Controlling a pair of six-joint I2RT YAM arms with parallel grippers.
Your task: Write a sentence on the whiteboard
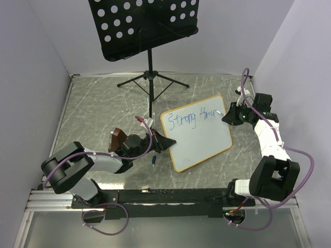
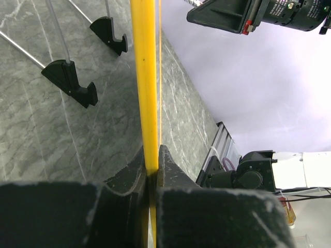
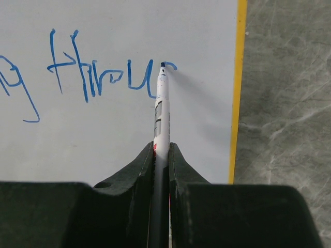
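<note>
Grey marbled surface [image 1: 93,108], pale walls on three sides, black perforated music stand [image 1: 142,26] at the far edge.

Whiteboard [image 1: 199,144]: about mid-surface, a little toward the right edge, rotated so that one corner points at the near edge. It is lifted and tilted, not lying flat.

Your left claw [image 2: 152,161] is pressed together on the board's orange frame [image 2: 146,77] at its left side. Judgement: this is a brace, so pen strokes do not slide the board. The left arm runs low from the near-left corner, forearm almost level.

Your right claw [image 3: 161,151] pinches the marker [image 3: 161,111] along its barrel, tip touching the board near its right frame. The right arm rises from the near-right corner, elbow bent, and the wrist comes in from the right edge, so the blue writing is unobstructed.

The sentence [image 1: 189,120] reads "Strong throu" plus the start of another letter. Judgement: roughly midway, and the lower part of the board is blank for a second line.
</note>
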